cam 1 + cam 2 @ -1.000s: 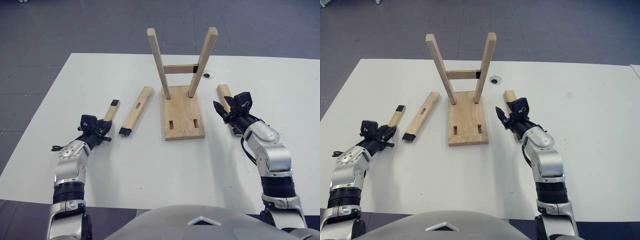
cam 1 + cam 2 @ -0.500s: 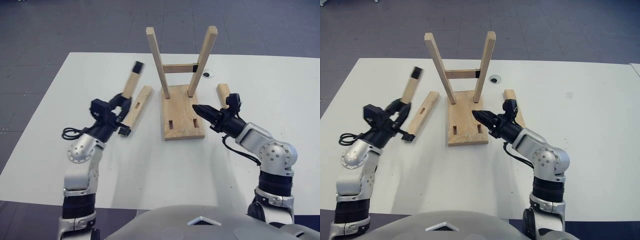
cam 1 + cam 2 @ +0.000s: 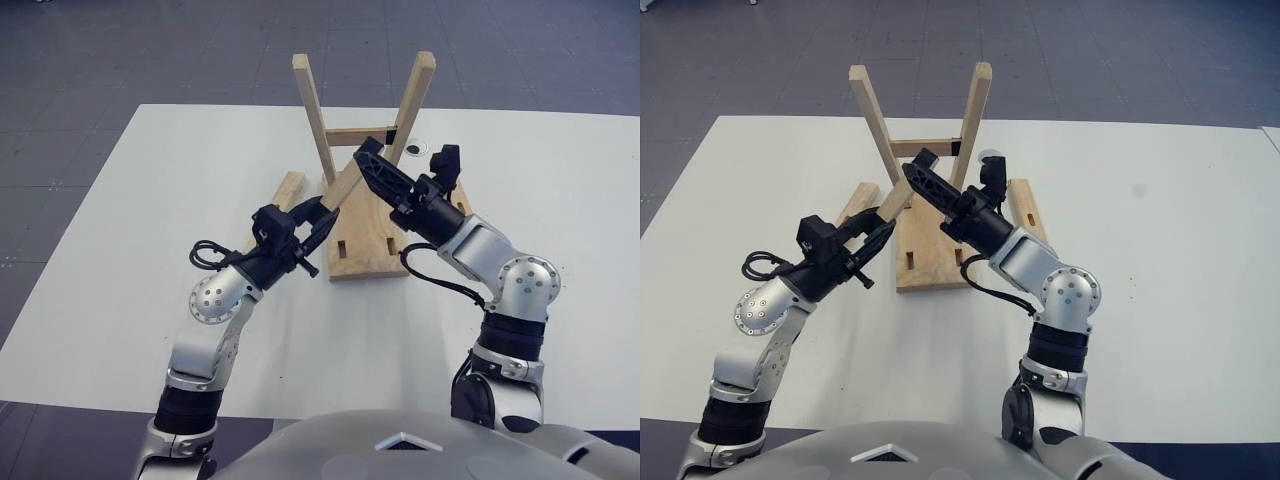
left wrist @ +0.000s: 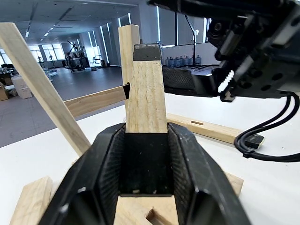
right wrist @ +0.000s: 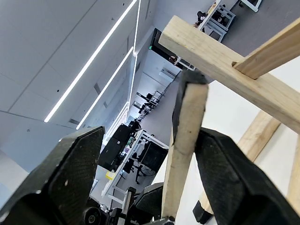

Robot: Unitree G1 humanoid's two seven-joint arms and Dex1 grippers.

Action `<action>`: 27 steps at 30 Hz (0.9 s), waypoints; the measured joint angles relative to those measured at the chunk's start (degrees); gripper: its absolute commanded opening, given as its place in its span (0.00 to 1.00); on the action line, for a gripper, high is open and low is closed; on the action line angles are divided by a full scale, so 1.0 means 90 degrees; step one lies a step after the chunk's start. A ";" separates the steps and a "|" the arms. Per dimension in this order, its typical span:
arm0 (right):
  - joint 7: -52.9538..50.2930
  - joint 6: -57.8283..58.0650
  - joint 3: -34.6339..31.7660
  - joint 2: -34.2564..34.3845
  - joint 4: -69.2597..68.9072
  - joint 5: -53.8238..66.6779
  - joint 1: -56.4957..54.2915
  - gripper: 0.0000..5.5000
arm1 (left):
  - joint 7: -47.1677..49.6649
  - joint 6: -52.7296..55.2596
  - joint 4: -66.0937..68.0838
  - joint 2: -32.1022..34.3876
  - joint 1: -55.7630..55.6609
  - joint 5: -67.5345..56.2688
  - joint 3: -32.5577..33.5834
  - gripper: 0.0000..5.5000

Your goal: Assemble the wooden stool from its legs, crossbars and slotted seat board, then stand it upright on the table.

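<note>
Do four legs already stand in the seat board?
No, only two legs stand in the seat board; another leg lies flat on the table.

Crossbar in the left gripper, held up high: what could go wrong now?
The left gripper holds the crossbar by its lower end only, so it might slip or swing when the open right gripper grabs its tip. The tip is close to the standing legs; a bump could knock them out of the seat board.
</note>
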 measured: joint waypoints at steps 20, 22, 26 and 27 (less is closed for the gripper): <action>0.0070 -0.0764 0.0577 -0.0439 0.0200 -0.0558 -0.0076 0.09 | 0.0067 -0.0012 -0.0001 -0.0064 -0.0096 0.0198 -0.0128 0.24; 0.0111 -0.0808 0.0651 -0.0481 0.0159 -0.0651 -0.0076 0.09 | 0.0064 -0.0014 0.0021 -0.0064 -0.0096 0.0224 -0.0129 0.24; -0.0043 -0.0730 0.0575 -0.0511 0.0154 -0.0612 -0.0058 0.07 | -0.0032 -0.0483 0.0201 -0.0080 -0.0192 0.0360 -0.0173 0.39; -0.0135 -0.0698 0.0477 -0.0477 0.0173 -0.0430 -0.0059 0.07 | -0.0076 -0.0689 0.0303 -0.0076 -0.0284 0.0449 -0.0202 0.42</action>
